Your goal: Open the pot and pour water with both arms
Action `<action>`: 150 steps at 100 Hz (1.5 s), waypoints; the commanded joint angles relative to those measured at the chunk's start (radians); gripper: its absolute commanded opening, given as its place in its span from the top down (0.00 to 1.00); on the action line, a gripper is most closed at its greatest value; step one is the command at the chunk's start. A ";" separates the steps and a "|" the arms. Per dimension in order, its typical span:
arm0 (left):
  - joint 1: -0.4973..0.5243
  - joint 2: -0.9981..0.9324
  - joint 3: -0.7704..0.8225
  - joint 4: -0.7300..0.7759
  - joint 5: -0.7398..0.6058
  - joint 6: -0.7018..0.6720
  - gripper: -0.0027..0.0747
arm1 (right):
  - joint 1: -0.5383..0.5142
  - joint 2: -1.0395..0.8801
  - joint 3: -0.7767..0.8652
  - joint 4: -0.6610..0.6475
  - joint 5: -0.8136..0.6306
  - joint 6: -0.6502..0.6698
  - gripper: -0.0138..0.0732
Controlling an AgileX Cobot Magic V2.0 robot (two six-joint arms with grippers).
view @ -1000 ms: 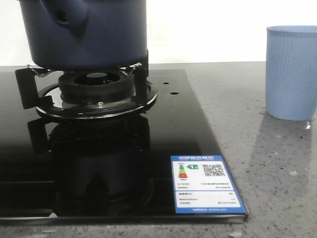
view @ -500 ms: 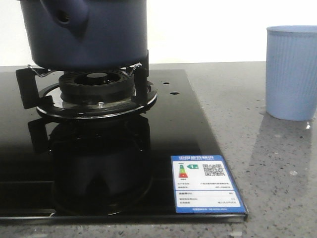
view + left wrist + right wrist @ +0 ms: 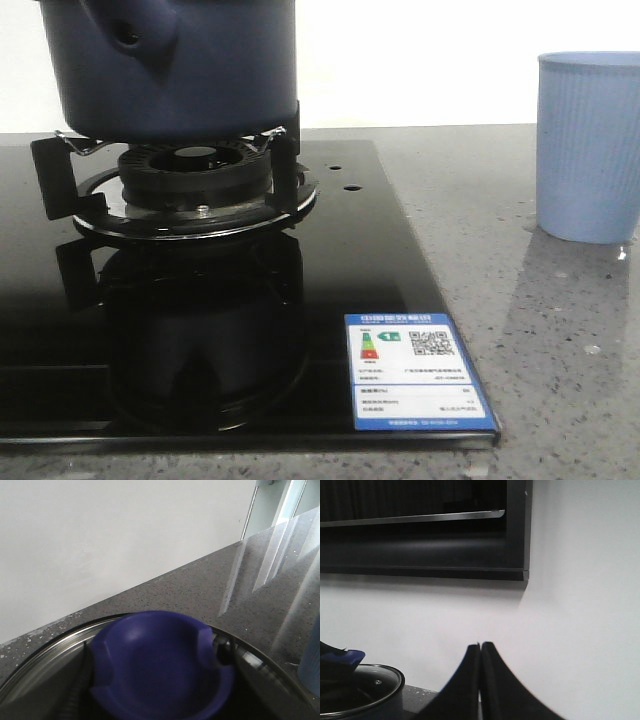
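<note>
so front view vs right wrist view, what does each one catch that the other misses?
Front only: the gas burner under the pot, the black glass hob with its energy label, and the light blue ribbed cup on the speckled counter. Right wrist only: the right gripper with fingers pressed together, the pot's glass lid with its metal rim, and a dark panel on the wall. Both: the pot and the white wall.
</note>
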 commanded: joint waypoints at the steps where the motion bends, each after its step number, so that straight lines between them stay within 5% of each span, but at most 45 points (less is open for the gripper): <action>1: -0.006 -0.027 -0.032 -0.065 0.031 0.003 0.57 | -0.002 0.004 -0.032 0.012 -0.042 0.002 0.92; 20: -0.006 -0.030 -0.032 -0.083 0.022 0.037 0.18 | -0.002 0.004 -0.032 0.012 -0.042 0.002 0.92; 33: -0.006 -0.092 -0.032 -0.089 0.022 0.037 0.15 | -0.002 0.004 -0.032 0.012 -0.042 0.002 0.92; 44: -0.006 -0.192 -0.032 -0.089 -0.010 0.021 0.27 | -0.002 -0.008 -0.032 0.007 -0.032 0.002 0.92; 59: -0.006 -0.384 0.031 -0.082 -0.159 -0.043 0.64 | -0.002 -0.069 -0.013 -0.034 0.036 0.002 0.93; 85: -0.006 -0.817 0.372 -0.026 -0.316 -0.043 0.99 | 0.034 -0.287 0.168 -0.034 0.105 0.004 0.93; 113: -0.006 -1.129 0.682 -0.024 -0.351 -0.043 0.99 | 0.108 -0.361 0.293 -0.033 0.090 0.083 0.93; 150: -0.006 -1.220 0.767 -0.028 -0.345 -0.043 0.99 | 0.108 -0.361 0.293 -0.033 0.056 0.083 0.93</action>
